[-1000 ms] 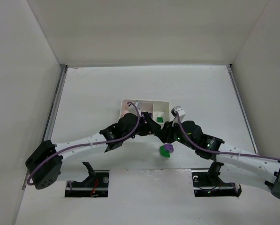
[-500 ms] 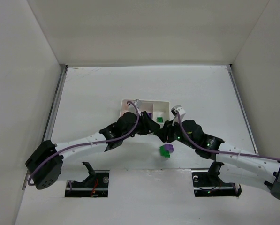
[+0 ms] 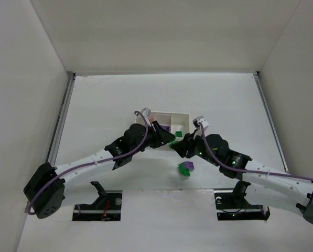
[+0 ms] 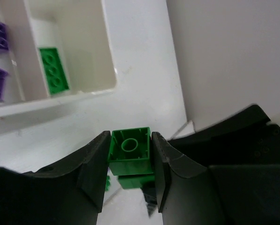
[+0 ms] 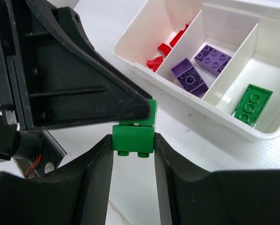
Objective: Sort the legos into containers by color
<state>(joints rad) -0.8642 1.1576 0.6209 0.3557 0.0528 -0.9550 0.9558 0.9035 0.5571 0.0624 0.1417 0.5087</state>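
Two green legos are stuck together just in front of the white tray (image 5: 191,101). My left gripper (image 4: 130,145) is shut on one green lego (image 4: 130,151). My right gripper (image 5: 132,143) is shut on the other green lego (image 5: 132,137), studs down. From above, both grippers meet nose to nose at the tray's near right corner (image 3: 173,142). The tray holds red legos (image 5: 165,47) in its left compartment, purple legos (image 5: 200,65) in the middle and a green lego (image 5: 252,105) on the right. A purple-and-green lego clump (image 3: 185,168) lies on the table in front.
The left arm (image 3: 93,157) and right arm (image 3: 261,170) reach in from the near edge and cross most of the front of the table. White walls close in the left, right and back sides.
The left jaws have closed onto the green lego stuck to the one held by the right gripper. The left arm has shifted slightly toward the back left. The right gripper has kept its grip.
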